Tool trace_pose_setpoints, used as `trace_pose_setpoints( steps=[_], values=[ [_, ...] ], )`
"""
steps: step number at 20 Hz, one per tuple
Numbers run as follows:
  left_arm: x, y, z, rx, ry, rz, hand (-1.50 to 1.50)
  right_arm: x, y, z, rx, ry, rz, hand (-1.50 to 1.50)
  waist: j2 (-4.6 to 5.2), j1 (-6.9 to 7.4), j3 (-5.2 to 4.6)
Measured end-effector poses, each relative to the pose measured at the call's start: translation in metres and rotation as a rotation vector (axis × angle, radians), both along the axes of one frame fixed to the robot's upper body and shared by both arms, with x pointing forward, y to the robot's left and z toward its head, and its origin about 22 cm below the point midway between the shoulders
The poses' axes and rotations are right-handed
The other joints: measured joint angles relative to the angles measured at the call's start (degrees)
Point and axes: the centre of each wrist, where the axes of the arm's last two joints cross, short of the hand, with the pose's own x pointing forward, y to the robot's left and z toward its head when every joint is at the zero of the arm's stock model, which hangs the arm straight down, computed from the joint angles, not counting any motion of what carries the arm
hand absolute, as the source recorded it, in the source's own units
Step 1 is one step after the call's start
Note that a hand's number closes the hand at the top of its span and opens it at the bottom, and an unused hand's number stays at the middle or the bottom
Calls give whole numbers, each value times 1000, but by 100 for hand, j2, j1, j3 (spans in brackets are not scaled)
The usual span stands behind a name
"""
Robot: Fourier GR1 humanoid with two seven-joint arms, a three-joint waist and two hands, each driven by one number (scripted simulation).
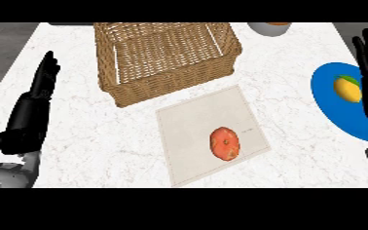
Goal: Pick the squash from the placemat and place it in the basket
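Squash (224,144) lies on placemat (212,134), untouched, well apart from fingers of both hands. Right hand (360,53) at right edge, fingers straight; left hand (42,85) likewise, resting. Advice: descend from above, curl fingers round squash, lift, carry to basket (167,58) beyond placemat.

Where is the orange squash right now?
In the head view, the squash lies on the placemat, near its lower right part, just below the wicker basket and left of the blue plate.
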Motion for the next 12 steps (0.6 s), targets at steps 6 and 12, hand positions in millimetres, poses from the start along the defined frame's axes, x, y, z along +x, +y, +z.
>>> trace_pose_setpoints(
  steps=[6, 12],
  values=[
    [-7, -17, -17, -184, 35, -13, 0, -17, 32, -17, -23, 31, 256, 150, 96, 2, 42],
    [-13, -38, -30, -333, 113, -52, 0, -57, 119, -42, -214, -5, 587, -150, 92, 60, 38]
  ],
)
